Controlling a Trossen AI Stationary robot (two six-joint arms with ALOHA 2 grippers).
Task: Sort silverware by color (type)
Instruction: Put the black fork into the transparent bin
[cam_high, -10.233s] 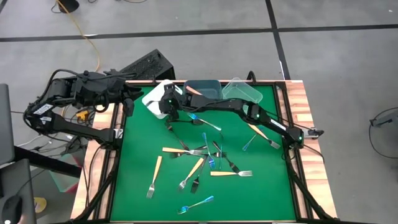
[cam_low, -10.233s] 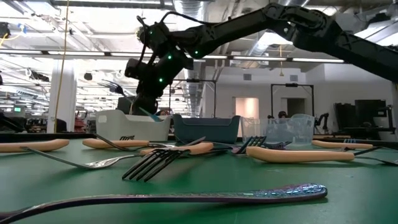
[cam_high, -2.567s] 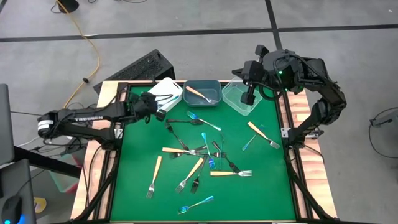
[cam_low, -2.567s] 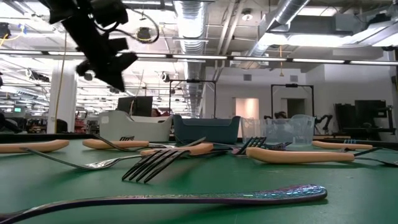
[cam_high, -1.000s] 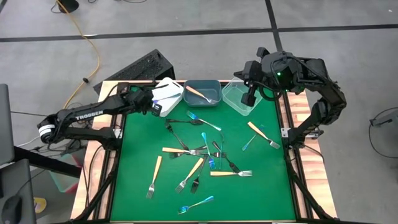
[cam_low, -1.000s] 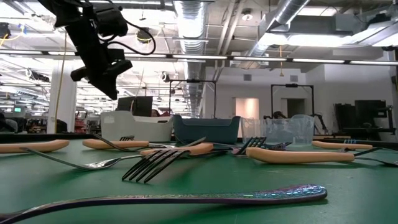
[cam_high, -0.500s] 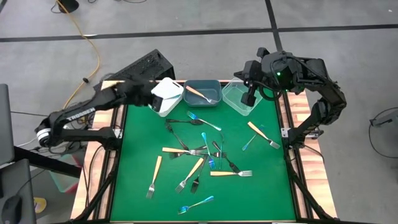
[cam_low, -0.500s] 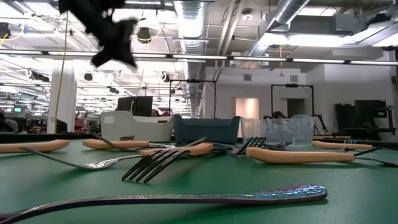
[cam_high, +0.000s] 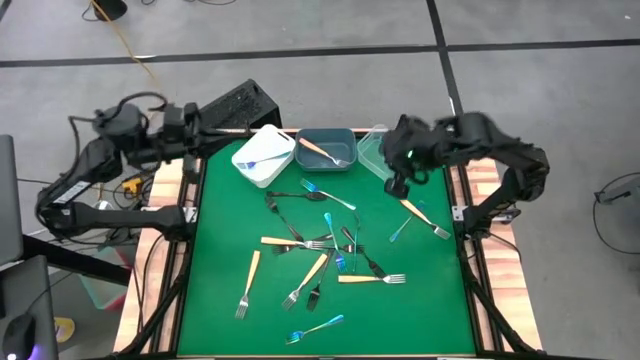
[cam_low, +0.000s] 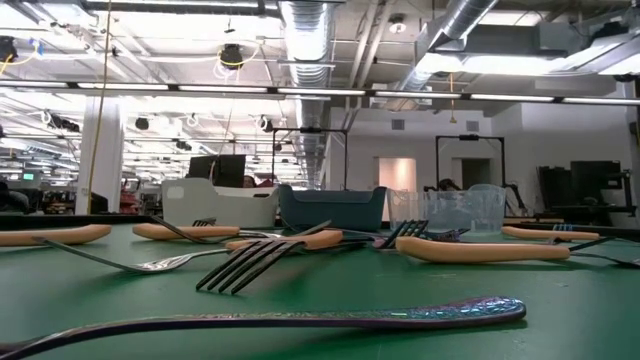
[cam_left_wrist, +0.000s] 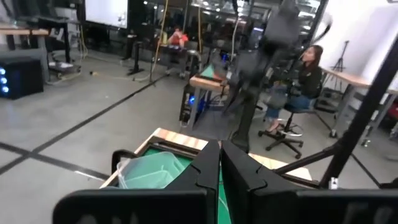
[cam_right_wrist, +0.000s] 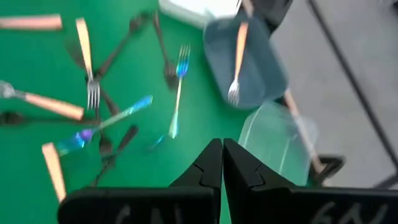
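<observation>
Barely started, by the look of it. Counts just two pieces sorted: a blue-handled fork (cam_high: 256, 160) lying in the white rectangular bin (cam_high: 243, 150), and an orange-handled fork (cam_high: 318, 150) lying in the grey-blue rectangular bin (cam_high: 345, 135). The clear plastic bin (cam_high: 372, 160) beside them holds nothing. Leaves well over a dozen pieces of loose silverware (cam_high: 320, 245) strewn over the green tabletop (cam_high: 220, 260), with blue, orange and black handles mixed and several crossing one another in the middle heap. Means most of the sorting is ahead, probably piece by piece.

As for the arms: reaches in from the right edge with the right gripper (cam_right_wrist: 222, 144), hanging above the mat just in front of the clear bin, near another orange-handled fork (cam_high: 420, 215) lying apart from the heap. Shows its fingers drawn close together with nothing between them, pointing down at the forks.

Hovers high over the back left corner of the tabletop with the left gripper (cam_left_wrist: 220, 146), fingers pressed together and empty, facing out across the room rather than at the silverware.
</observation>
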